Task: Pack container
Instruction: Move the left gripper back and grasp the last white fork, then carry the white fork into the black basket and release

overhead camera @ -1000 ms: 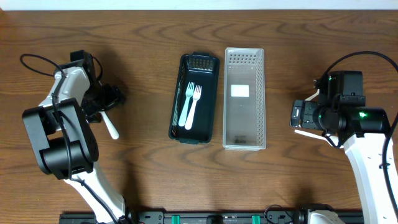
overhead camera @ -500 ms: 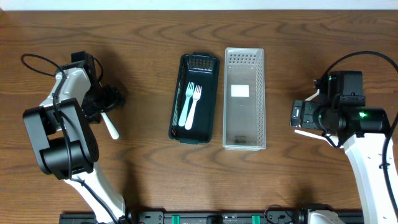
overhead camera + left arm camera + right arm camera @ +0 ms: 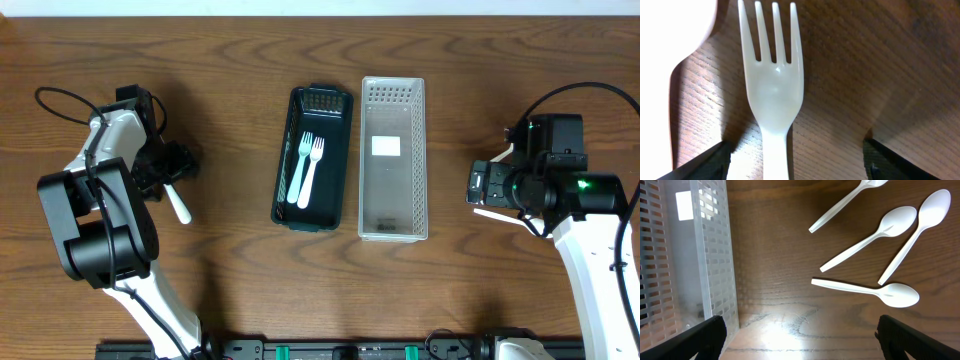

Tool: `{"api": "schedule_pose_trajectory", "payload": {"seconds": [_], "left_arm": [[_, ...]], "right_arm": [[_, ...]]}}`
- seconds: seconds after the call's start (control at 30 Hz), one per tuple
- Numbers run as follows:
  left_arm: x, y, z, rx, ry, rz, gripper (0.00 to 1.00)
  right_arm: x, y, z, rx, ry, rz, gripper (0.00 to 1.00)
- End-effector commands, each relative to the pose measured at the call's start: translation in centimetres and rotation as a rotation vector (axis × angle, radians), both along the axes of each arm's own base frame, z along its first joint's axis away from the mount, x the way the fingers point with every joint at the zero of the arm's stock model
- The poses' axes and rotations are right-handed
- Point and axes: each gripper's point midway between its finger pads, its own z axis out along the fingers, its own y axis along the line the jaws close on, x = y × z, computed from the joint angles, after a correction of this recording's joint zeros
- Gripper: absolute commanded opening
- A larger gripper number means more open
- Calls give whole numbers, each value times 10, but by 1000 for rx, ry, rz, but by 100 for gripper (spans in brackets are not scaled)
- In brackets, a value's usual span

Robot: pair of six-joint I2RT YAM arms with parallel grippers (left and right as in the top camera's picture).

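Observation:
A white plastic fork [image 3: 771,85] lies flat on the wooden table between the open fingers of my left gripper [image 3: 795,162]; its handle shows in the overhead view [image 3: 178,205]. The left gripper [image 3: 172,165] is low over it at the table's left. A dark green tray [image 3: 338,120] holds one pale blue fork and one white fork [image 3: 308,170]. A clear perforated bin [image 3: 393,232] stands empty beside it. My right gripper [image 3: 800,335] is open and empty above bare wood, right of the bin [image 3: 710,255]. Several white spoons [image 3: 875,230] lie ahead of it.
A white object [image 3: 670,45] fills the left wrist view's upper left corner, beside the fork tines. The right arm [image 3: 545,185] hides the spoons in the overhead view. A black rail [image 3: 340,350] runs along the front edge.

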Motion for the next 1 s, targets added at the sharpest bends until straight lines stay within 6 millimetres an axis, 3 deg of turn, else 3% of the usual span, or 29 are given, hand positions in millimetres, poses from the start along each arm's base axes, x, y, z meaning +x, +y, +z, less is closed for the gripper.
{"api": "schedule_pose_trajectory", "payload": {"seconds": [0.0, 0.4, 0.5, 0.7, 0.97], "left_arm": [[-21, -2, -20, -8, 86, -11, 72], [-23, -4, -20, -15, 95, -10, 31], [-23, -3, -20, -15, 95, -10, 29], [-22, -3, -20, -13, 91, -10, 15], [-18, -2, -20, -9, 76, -10, 11]], "right_arm": [[3, 2, 6, -6, -16, 20, 99], [2, 2, 6, -6, -11, 21, 99], [2, 2, 6, -6, -11, 21, 99], [2, 2, 6, -6, -11, 21, 99], [0, 2, 5, -6, -5, 21, 99]]}}
